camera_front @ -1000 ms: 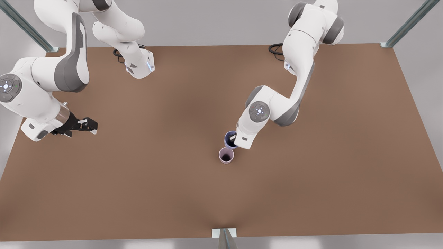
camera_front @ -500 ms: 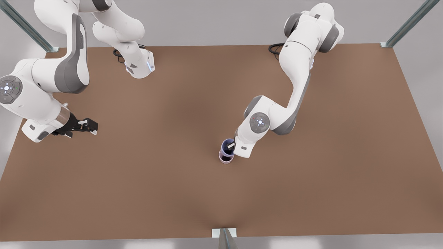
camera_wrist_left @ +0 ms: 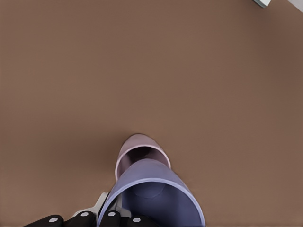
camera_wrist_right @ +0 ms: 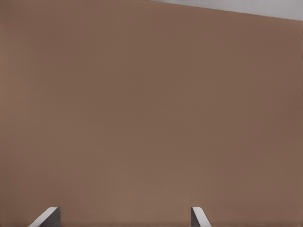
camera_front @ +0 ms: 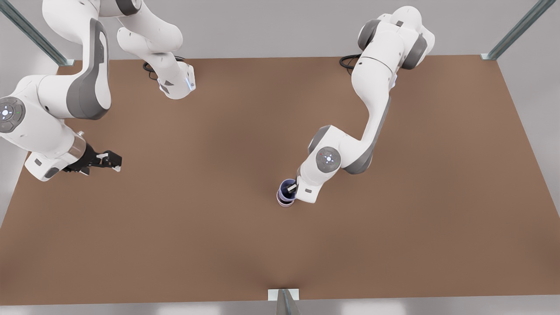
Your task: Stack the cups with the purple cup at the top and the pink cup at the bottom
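Two cups sit mid-table, nearly nested. My left gripper (camera_front: 292, 188) pinches the purple cup (camera_front: 286, 191) by its rim, directly above the pink cup (camera_front: 283, 202) — I judge a slight offset could tip both on release. My right gripper (camera_front: 114, 161) waits, fingers spread, near the table (camera_front: 197, 245) edge at the front view's left.

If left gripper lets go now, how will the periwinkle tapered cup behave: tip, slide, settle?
Likely settles: the periwinkle tapered cup, pinched at its rim by the left gripper, hangs right over the pale pink tapered cup. Its taper should guide it in. Smooth walls may slip. Right gripper waits, open.
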You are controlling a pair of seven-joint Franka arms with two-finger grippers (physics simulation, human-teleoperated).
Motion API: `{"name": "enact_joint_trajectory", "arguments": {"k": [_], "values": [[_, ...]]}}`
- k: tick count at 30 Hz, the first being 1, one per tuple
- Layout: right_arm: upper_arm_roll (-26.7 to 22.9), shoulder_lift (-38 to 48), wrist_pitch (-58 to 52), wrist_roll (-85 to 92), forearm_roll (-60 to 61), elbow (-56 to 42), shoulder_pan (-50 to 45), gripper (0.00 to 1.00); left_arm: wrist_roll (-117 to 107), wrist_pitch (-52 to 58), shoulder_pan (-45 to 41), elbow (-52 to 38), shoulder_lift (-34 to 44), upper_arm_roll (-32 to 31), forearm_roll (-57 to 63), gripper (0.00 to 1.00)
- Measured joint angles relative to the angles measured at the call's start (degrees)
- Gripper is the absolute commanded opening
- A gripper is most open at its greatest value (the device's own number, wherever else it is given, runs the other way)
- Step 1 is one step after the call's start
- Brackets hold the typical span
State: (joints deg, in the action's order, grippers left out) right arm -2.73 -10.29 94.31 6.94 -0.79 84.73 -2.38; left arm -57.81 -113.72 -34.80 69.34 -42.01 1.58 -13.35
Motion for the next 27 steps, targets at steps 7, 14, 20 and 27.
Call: {"name": "enact_joint_trajectory", "arguments": {"k": [7,14,20,27], "values": [[0.0,-0.3,0.1,0.1,0.0,0.0,-0.1,1.0,0.0,-0.8,-0.2,0.3,-0.8,-0.1,0.1,0.21],[0.0,-0.2,0.0,0.1,0.0,-0.2,-0.1,1.0,0.0,-0.9,-0.1,0.4,-1.2,-0.1,0.0,0.21],[-0.1,-0.3,0.1,1.1,0.0,-0.1,0.3,1.0,0.0,-1.1,-0.2,0.4,-1.6,-0.1,0.1,0.21],[-0.1,-0.3,0.1,1.2,0.1,-0.1,0.4,1.0,0.0,-1.2,-0.2,0.6,-2.0,-0.1,0.2,0.21]]}}
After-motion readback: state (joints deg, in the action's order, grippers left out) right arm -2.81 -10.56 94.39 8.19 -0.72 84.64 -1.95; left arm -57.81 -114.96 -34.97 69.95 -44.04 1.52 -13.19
